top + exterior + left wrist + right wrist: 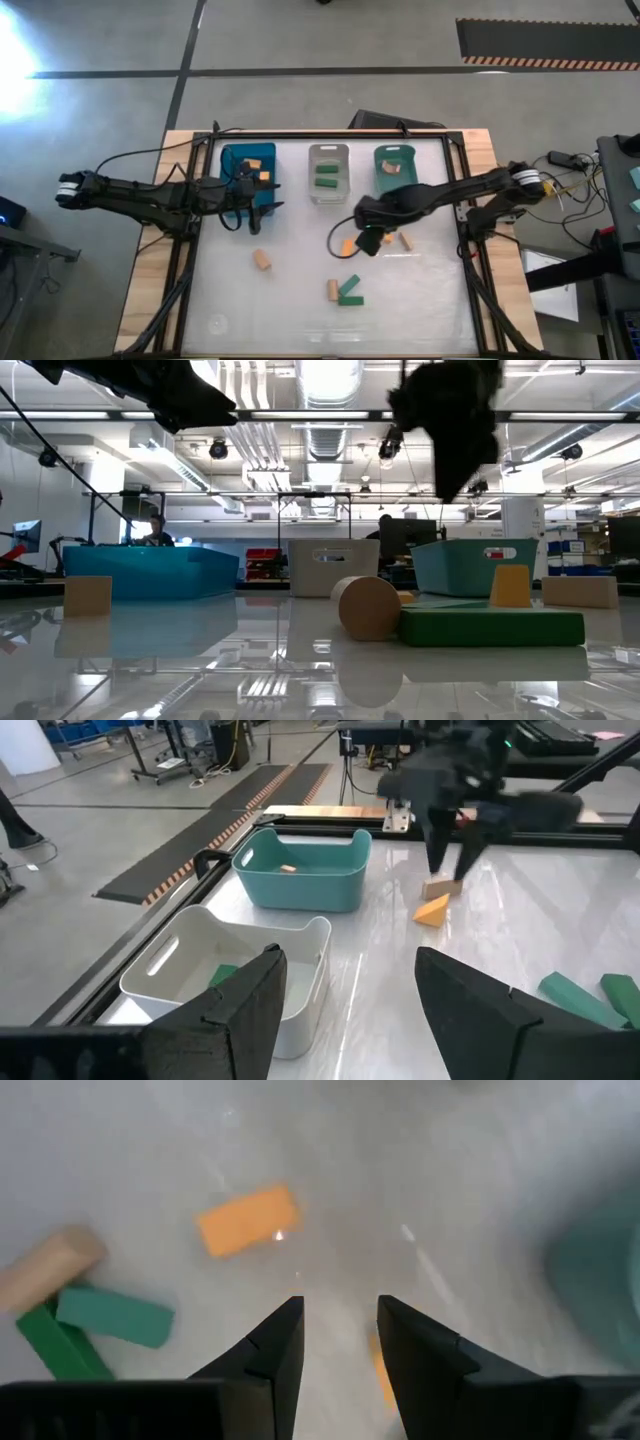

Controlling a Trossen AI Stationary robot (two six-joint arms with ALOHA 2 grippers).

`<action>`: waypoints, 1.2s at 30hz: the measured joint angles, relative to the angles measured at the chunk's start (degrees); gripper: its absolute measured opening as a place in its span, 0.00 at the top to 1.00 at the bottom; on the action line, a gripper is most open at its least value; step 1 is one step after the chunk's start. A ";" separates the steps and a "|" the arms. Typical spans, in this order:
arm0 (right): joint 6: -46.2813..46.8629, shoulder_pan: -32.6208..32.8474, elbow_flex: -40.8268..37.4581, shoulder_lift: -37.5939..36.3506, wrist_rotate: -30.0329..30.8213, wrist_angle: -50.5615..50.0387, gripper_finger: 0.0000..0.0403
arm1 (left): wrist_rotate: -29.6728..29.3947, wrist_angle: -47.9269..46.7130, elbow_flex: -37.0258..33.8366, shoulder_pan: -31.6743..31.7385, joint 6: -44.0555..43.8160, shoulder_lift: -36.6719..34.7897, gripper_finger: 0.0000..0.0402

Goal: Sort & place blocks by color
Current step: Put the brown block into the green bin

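Observation:
Three bins stand in a row at the far side. The blue bin (232, 160) holds orange blocks, the clear bin (328, 152) green ones, and the teal bin (394, 152) a tan one. On the table lie an orange block (347, 246), a tan block (406, 240), a tan piece (262, 260), and a tan block (332, 290) beside green blocks (350, 293). My right gripper (368, 238) is open and empty, above the table beside the orange block (248, 1220). My left gripper (262, 207) is open and empty at the blue bin's near right corner.
A black metal frame (460, 200) borders the white tabletop on all sides. Cables run along the left arm near the blue bin. Bare tabletop lies near the front edge (300, 330) and at the front left.

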 joint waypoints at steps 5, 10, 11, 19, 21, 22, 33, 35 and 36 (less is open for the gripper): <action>12.99 0.00 -6.64 -5.98 -0.27 -3.19 0.65 | 0.00 0.08 -0.05 0.00 0.03 0.00 0.48; 21.58 0.00 -13.49 -9.09 -3.12 -5.93 0.60 | -0.01 0.70 -0.05 0.00 0.51 -0.04 0.48; 22.78 0.00 -14.75 -9.32 -4.32 -5.88 0.59 | 0.00 0.66 -0.05 0.00 0.53 -0.04 0.48; 26.24 0.37 -20.43 -7.57 -10.43 -5.50 0.56 | -0.02 0.53 -0.05 0.00 0.56 -0.02 0.48; 26.15 0.37 -20.62 -7.15 -10.84 -5.43 0.56 | -0.02 0.53 -0.05 0.00 0.56 -0.02 0.48; 26.13 0.37 -20.64 -7.00 -10.92 -5.18 0.56 | -0.02 0.53 -0.05 0.00 0.56 -0.02 0.48; 26.69 0.63 -24.10 -6.80 -10.50 2.01 0.56 | -0.02 0.51 -0.16 0.00 0.47 -0.02 0.48; 27.49 0.63 -25.31 -6.80 -10.20 1.97 0.56 | -0.02 0.51 -0.16 0.00 0.43 -0.02 0.48; 27.66 0.63 -25.83 -6.80 -9.96 1.97 0.56 | -0.02 0.51 -0.16 0.00 0.42 -0.02 0.48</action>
